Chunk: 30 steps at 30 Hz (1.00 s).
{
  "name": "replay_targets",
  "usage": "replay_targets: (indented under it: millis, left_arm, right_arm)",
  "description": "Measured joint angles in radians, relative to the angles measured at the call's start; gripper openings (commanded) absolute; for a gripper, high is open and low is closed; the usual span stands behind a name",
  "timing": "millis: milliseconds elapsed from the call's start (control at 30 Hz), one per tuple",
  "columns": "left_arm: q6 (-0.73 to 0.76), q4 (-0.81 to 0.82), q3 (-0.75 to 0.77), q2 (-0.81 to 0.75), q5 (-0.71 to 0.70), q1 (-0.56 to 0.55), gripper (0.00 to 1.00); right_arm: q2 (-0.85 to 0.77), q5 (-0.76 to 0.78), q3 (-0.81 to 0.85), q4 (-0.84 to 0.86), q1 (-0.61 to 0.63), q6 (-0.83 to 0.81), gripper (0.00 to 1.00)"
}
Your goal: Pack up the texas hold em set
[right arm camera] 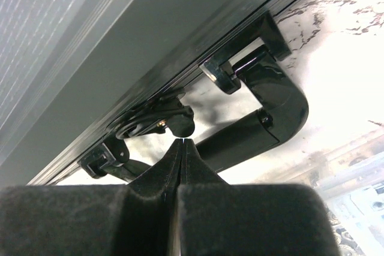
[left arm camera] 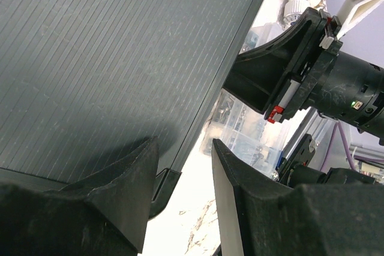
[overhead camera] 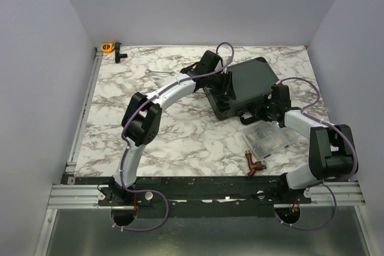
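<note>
Pale lavender walls [overhead camera: 198,4] close in a marble-patterned surface [overhead camera: 174,142], seen from above. Two arms reach from its near edge: the left arm [overhead camera: 174,91] bends toward 1 o'clock, and the right arm [overhead camera: 300,121] folds back toward 11 o'clock. Both meet at the black case [overhead camera: 252,79].

The case lies flat and closed at about 2 o'clock from the middle of the surface, set at an angle to the edges. At 4 o'clock, just beside the case's near corner, lies a clear plastic box [overhead camera: 267,139].

The left hand [left arm camera: 185,148] is over the ribbed lid at the case's 9 o'clock side. Its fingers stand a little apart with nothing clamped between them, and the lid's edge and bare marble show through the gap. The right hand [right arm camera: 182,143] is at the case's 5 o'clock edge with its fingers pressed together on nothing. Their tips are close under a small black fitting beside the glossy handle [right arm camera: 273,109].

A brown pipe fitting [overhead camera: 255,164] lies at 5 o'clock near the front edge. A small orange tape measure [overhead camera: 108,47] sits in the far 10 o'clock corner.
</note>
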Motion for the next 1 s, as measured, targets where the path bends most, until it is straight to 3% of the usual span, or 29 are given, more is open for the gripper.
replay_targets:
  millis: [567,1000]
  left_arm:
    - [0.0,-0.001,0.0,0.0,0.0,0.0,0.42]
    - [-0.001,-0.006,0.0,0.0,0.004,0.0,0.42]
  right_arm:
    - [0.063,0.011,0.012,0.041,0.001,0.033,0.01]
    - [0.14,0.065,0.062,-0.016,0.0,0.308,0.01]
